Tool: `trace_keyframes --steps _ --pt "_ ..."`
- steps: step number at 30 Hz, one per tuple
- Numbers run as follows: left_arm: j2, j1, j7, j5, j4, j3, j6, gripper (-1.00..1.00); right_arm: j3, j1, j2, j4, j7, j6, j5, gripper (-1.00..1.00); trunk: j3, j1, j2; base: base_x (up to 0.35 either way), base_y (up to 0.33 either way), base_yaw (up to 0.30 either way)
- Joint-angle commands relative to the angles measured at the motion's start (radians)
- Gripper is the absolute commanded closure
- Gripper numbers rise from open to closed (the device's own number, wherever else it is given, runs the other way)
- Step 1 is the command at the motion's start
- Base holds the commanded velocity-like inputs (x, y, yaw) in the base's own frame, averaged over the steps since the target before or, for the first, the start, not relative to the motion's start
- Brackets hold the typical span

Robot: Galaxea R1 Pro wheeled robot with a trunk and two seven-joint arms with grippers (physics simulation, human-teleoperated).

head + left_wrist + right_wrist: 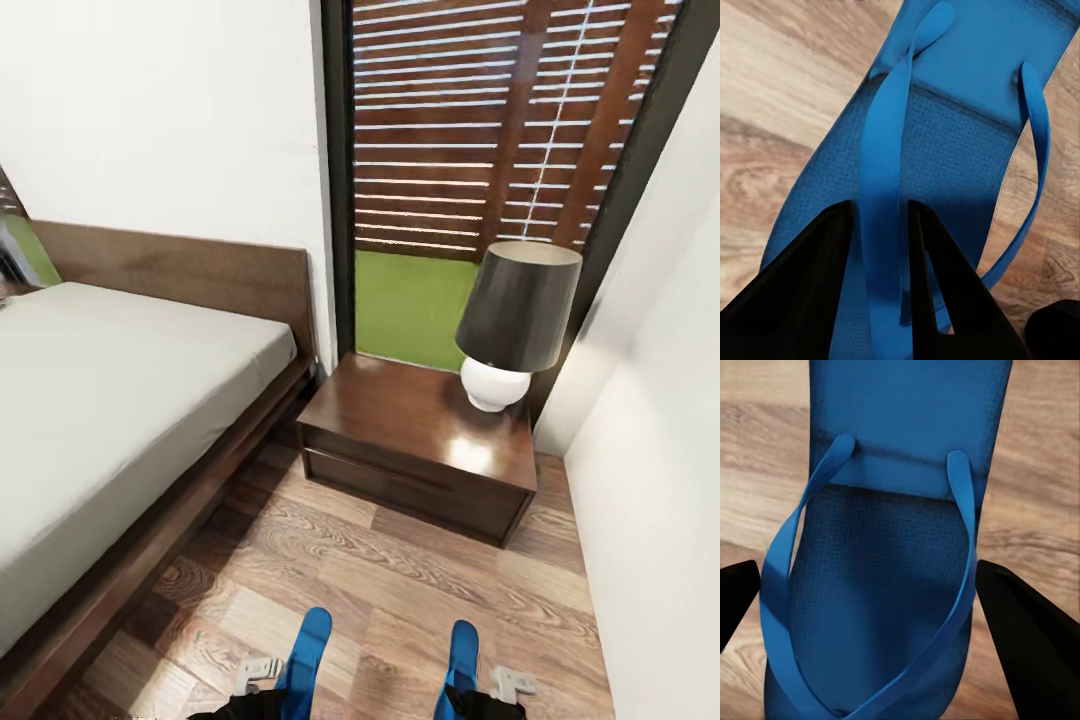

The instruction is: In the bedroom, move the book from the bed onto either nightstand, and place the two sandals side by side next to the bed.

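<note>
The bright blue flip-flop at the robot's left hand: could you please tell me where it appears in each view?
Head view: bright blue flip-flop, bottom edge, left of centre.
Left wrist view: centre, its strap between the black fingers of the left hand.
Right wrist view: the other flip-flop.
Shared landmark: wood-plank floor.

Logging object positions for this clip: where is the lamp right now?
In the head view, the lamp stands on the nightstand, at its far right corner beside the window, right of the bed.
</note>
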Motion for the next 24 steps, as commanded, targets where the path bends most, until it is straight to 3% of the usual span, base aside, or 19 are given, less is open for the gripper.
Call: trace_keyframes --steps 1,24 --pt "0.0 -0.001 -0.004 0.003 0.002 -0.001 -0.003 1.0 -0.008 0.0 0.0 0.001 0.008 -0.001 -0.003 1.0 -0.001 0.0 0.0 0.0 0.0 0.287" --pt "-0.003 -0.001 -0.004 0.003 0.003 -0.002 -0.003 1.0 -0.008 0.0 0.0 0.001 0.009 -0.002 -0.003 1.0 -0.001 0.0 0.0 0.0 0.0 0.287"
